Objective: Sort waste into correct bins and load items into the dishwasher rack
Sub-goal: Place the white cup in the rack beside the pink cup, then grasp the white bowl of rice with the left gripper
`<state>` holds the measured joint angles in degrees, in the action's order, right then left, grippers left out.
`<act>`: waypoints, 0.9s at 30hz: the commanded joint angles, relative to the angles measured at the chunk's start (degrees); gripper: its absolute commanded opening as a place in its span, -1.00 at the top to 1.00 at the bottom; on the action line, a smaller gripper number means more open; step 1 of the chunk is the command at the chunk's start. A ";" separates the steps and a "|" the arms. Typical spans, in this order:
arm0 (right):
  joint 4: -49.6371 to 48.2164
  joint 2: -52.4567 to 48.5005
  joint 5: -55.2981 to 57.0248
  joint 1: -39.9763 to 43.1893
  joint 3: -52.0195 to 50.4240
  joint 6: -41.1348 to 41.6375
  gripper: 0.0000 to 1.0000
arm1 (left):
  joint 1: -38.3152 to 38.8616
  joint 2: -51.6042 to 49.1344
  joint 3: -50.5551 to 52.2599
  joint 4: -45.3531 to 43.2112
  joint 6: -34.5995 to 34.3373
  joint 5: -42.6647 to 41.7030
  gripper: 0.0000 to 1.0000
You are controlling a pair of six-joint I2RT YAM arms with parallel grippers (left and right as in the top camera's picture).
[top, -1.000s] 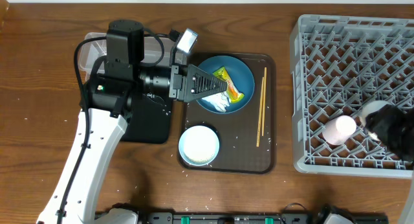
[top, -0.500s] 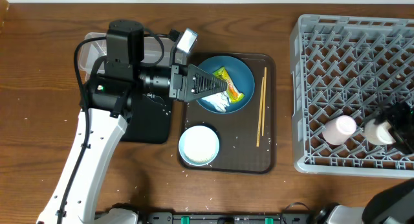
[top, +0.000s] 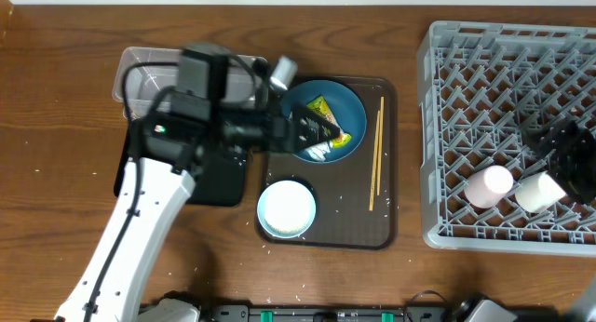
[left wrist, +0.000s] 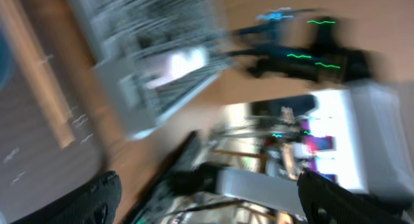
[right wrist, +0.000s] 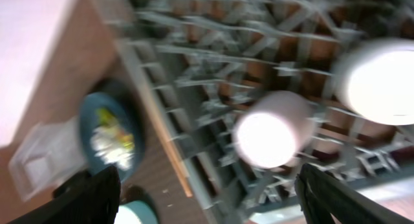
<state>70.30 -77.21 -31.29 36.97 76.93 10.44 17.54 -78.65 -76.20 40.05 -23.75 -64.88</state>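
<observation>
Brown wooden table point(top: 56, 127), the room beyond it blurred. At the near edge of the dishwasher rack point(top: 484, 43) I see the white cup point(top: 538, 192) lying beside the pink cup point(top: 490, 185), just clear of my right gripper point(top: 557, 153), which is spread wide and empty. My left gripper point(top: 319, 132) is likewise, over the blue bowl point(top: 352, 103).

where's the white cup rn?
Overhead view: the white cup is inside the rack, near its lower right corner, just to the right of the pink cup.
</observation>
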 commanded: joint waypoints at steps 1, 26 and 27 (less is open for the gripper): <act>0.42 6.97 -6.43 -2.67 1.40 -3.43 -0.73 | 5.46 0.22 -0.15 7.17 4.63 26.38 -0.79; 2.38 14.21 -1.07 -5.66 1.38 -1.27 -0.83 | 30.08 -22.49 11.39 4.13 -6.05 65.33 0.31; 2.36 14.21 -1.07 -5.66 1.38 -1.27 -0.83 | 30.08 -23.02 11.39 3.96 -6.23 65.35 0.36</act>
<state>72.58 -63.00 -32.38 31.64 77.84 8.95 47.44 -100.09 -64.95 44.16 -28.58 -0.64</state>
